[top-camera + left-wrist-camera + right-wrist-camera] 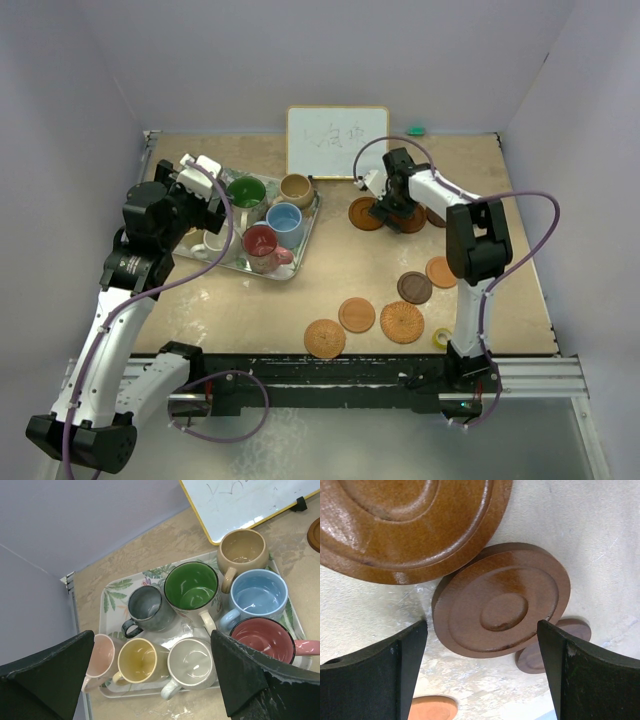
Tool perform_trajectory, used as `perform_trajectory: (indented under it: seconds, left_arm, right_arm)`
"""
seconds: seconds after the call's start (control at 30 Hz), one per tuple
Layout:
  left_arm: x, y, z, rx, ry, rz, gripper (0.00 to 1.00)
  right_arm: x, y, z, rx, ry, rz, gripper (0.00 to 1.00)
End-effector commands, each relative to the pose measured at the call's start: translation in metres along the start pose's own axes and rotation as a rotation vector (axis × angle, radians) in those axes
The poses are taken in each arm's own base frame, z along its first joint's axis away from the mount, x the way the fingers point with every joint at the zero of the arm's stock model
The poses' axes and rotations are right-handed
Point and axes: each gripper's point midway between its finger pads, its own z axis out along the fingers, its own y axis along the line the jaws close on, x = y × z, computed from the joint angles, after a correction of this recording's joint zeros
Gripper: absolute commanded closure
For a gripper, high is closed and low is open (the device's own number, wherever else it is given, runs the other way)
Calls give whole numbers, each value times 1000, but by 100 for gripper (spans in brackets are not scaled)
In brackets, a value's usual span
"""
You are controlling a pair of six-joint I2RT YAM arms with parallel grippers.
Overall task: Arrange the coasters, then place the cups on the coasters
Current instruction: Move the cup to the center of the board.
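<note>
Several cups stand packed on a leaf-patterned tray (107, 600): grey (149, 609), green (191, 587), tan (242, 547), blue (259, 594), red (262, 639), white (192, 662), yellow (142, 660) and pink (102, 654). My left gripper (152, 677) hangs open above the tray's near-left side (200, 185), holding nothing. My right gripper (391, 208) hovers open over the back-right coasters. Below it lie a large brown coaster (410, 525) and a ringed dark brown coaster (502, 600) partly overlapping it. Several more coasters (402, 322) lie scattered at the front right.
A whiteboard (337, 128) leans at the back middle. A small yellow tape roll (442, 338) sits near the front right edge. Purple walls close in the table on three sides. A small green object (416, 129) lies at the back right.
</note>
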Motion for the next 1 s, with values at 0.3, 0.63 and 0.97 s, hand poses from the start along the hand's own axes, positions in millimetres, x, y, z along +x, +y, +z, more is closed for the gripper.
perform_trajectory:
  seconds: [0.3, 0.63, 0.97]
  left_arm:
    - [-14, 6, -7, -14, -54, 11, 4]
    - [-8, 1, -1, 7, -42, 6, 4]
    - [-7, -6, 1, 43, -39, 5, 4]
  right_arm:
    - [-4, -27, -5, 38, -7, 29, 8]
    - [-17, -15, -70, -2, -162, 81, 8]
    - [21, 37, -117, -74, -209, 80, 8]
